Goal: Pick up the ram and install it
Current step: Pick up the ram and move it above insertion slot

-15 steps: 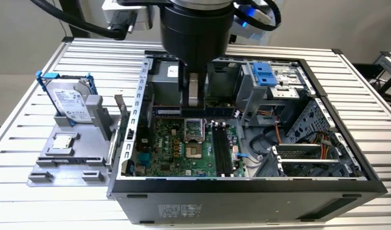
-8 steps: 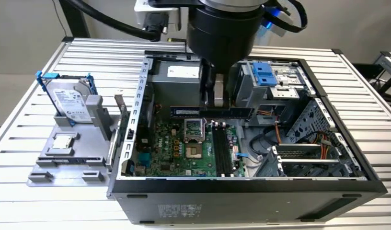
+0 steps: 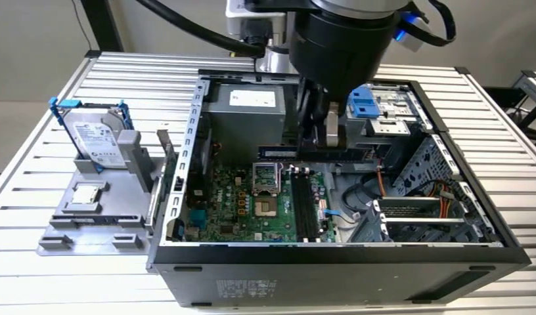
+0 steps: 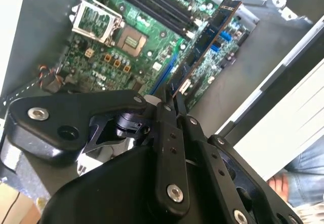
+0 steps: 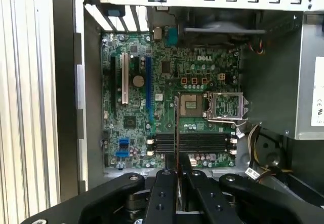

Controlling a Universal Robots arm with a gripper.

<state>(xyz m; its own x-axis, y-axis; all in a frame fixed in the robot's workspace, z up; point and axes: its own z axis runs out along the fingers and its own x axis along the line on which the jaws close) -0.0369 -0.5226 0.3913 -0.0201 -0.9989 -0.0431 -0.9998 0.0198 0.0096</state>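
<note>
The claw (image 3: 331,139) was closed narrowly on the ram (image 3: 284,152), held at its fingertips, with the green motherboard (image 3: 250,203) below it inside the open computer case (image 3: 338,254).

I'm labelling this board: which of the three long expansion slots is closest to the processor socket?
The blue slot; the white slot and the black slot lie beyond it, farther from the processor socket.
</note>
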